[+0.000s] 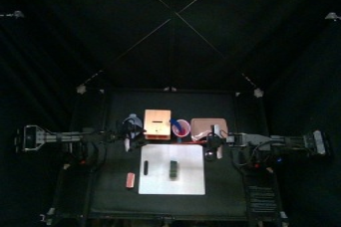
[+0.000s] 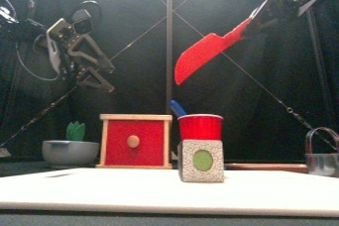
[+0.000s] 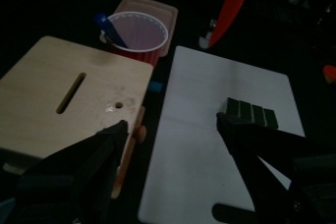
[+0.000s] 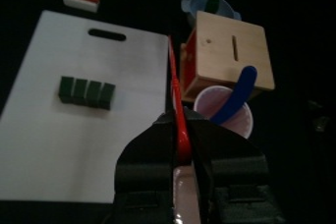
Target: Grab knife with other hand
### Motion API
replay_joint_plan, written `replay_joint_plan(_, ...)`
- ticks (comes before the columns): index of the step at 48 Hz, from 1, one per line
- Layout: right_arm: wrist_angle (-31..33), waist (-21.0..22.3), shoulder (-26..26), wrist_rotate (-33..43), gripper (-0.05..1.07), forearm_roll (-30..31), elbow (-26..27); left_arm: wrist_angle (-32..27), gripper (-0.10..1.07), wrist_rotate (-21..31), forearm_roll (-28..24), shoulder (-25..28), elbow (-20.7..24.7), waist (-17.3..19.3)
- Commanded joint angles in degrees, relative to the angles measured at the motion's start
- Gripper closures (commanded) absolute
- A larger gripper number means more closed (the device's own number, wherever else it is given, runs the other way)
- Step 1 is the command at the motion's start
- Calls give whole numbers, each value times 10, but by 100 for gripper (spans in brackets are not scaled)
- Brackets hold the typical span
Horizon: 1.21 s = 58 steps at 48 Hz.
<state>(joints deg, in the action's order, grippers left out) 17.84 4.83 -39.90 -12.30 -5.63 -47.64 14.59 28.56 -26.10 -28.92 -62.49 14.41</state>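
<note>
Black curtains ring the table as my right gripper (image 4: 182, 147) clamps the red knife (image 2: 209, 50) aloft; my left gripper (image 3: 178, 140) hangs spread wide by the wooden box.

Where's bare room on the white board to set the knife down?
Most of the white cutting board is bare: the stretch between the dark oblong block and the board's right edge. Behind it, the wooden box and red cup crowd.
</note>
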Motion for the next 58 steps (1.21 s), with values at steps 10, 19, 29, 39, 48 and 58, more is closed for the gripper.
replay_joint_plan(10, -103, 33, 6, 0, 58, -261, -23, 5, -5, -56, 1, 0, 24, -17)
replay_joint_plan(19, -107, 47, 10, 1, 58, -434, -26, 5, -5, -100, -4, 0, 32, -32)
replay_joint_plan(29, -107, 63, 24, 1, 58, -632, -39, 6, -5, -188, -20, 0, 34, -54)
replay_joint_plan(39, -108, 90, 37, 2, 58, -813, -64, 37, -5, -299, -33, 0, 25, -71)
replay_joint_plan(48, -109, 106, 54, 0, 58, -913, -70, 59, -5, -408, -32, 1, 16, -75)
replay_joint_plan(58, -114, 113, 66, -1, 58, -933, -44, 63, -5, -523, 0, 28, 15, -74)
